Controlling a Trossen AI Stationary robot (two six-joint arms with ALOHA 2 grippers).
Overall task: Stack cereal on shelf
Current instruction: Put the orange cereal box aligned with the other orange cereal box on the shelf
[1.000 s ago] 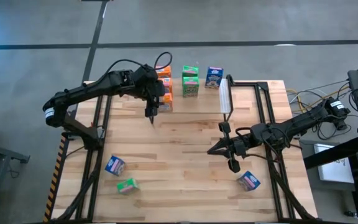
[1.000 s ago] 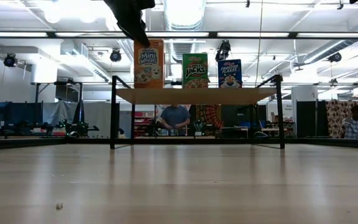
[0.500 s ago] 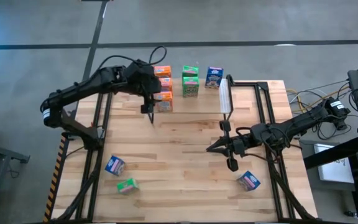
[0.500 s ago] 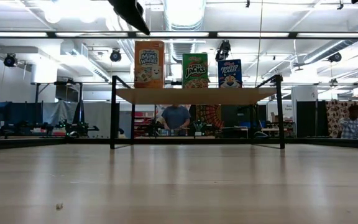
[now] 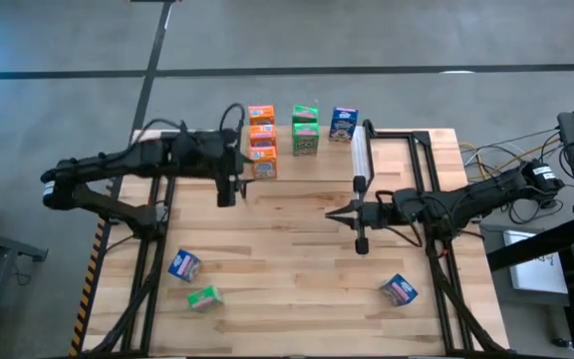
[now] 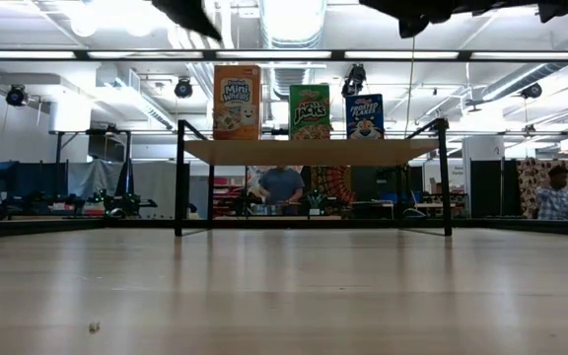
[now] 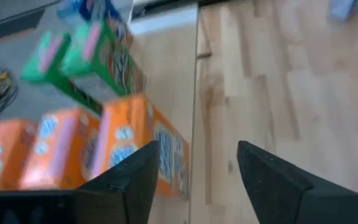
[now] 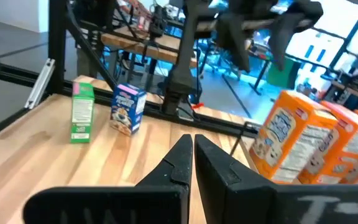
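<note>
the left gripper [image 5: 226, 192] has drawn back from the three orange cardboard cereal boxes [image 5: 261, 140] on the light wooden shelf [image 6: 309, 150], fingers parted and empty, so that stack looks done. the right gripper [image 5: 360, 231], pinched closed, has drifted toward centre.

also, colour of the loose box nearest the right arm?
Blue box, clearest in the high view.

Bright boxes on pale wood

Orange boxes [image 5: 261, 140] sit just past the black left pincer [image 5: 227, 191], then green [image 5: 305, 130] and blue [image 5: 343, 123]; the wooden table [image 5: 297, 249] is light with stripes.
</note>
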